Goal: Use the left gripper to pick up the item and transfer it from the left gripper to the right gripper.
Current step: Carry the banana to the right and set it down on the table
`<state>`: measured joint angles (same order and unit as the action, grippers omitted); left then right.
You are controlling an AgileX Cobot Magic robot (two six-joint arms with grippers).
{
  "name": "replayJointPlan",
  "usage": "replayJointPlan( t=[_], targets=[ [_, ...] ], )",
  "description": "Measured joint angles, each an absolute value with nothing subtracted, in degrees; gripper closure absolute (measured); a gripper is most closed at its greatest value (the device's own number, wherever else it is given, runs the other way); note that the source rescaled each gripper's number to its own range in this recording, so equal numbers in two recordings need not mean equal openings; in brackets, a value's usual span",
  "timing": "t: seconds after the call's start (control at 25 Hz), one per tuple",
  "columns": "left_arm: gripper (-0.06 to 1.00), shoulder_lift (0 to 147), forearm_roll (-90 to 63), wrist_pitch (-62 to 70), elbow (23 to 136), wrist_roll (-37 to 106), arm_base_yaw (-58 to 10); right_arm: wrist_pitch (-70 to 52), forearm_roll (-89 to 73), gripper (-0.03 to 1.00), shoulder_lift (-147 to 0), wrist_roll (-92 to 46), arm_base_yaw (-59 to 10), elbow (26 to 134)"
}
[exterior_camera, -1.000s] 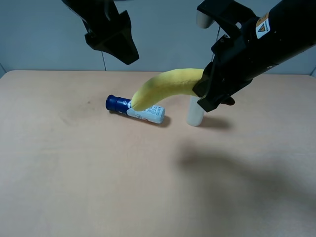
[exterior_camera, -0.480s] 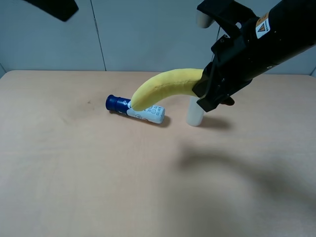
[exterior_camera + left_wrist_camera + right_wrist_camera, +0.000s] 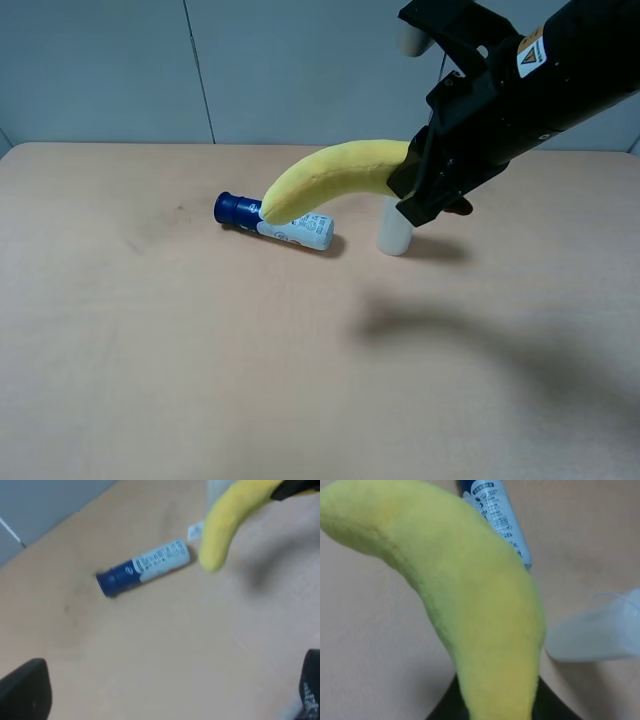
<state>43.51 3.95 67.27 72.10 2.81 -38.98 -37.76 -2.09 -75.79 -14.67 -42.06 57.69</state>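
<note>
The yellow banana [image 3: 335, 172] is held in the air above the table, one end inside my right gripper [image 3: 408, 188], which is shut on it. Its free end hangs over the lying bottle. It fills the right wrist view [image 3: 470, 595] and also shows in the left wrist view [image 3: 227, 527]. My left gripper [image 3: 167, 695] is out of the exterior high view. In its wrist view its two black fingertips [image 3: 25, 692] stand wide apart, open and empty, high above the table and away from the banana.
A white bottle with a dark blue cap [image 3: 275, 222] lies on the tan table [image 3: 200, 350] under the banana's free end. An upright translucent white cylinder [image 3: 394, 228] stands just below my right gripper. A grey wall runs behind the table.
My left arm has risen and left the exterior view at the upper left. My right gripper and the banana have stayed nearly still.
</note>
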Motion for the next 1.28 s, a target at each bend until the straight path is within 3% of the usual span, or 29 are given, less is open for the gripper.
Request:
replayJointPlan(
  t=[0.4,0.68,1.28],
  targets=[
    [-0.05,18.6,3.7,67.3,52.0,-10.0,-39.0,-37.8,-2.1,0.94,-75.8,-14.7,-42.1,57.7],
    [-0.05,6.2,3.7,67.3,40.9,-10.1,-39.0,-37.9,-2.1,0.94,-75.8,-14.7,-42.1,57.7],
    [-0.05,-0.3,3.4,61.4,28.5,-5.9,-39.0,-38.0,-3.4,0.94,-75.8,-11.9,-42.1,57.7]
  ],
)
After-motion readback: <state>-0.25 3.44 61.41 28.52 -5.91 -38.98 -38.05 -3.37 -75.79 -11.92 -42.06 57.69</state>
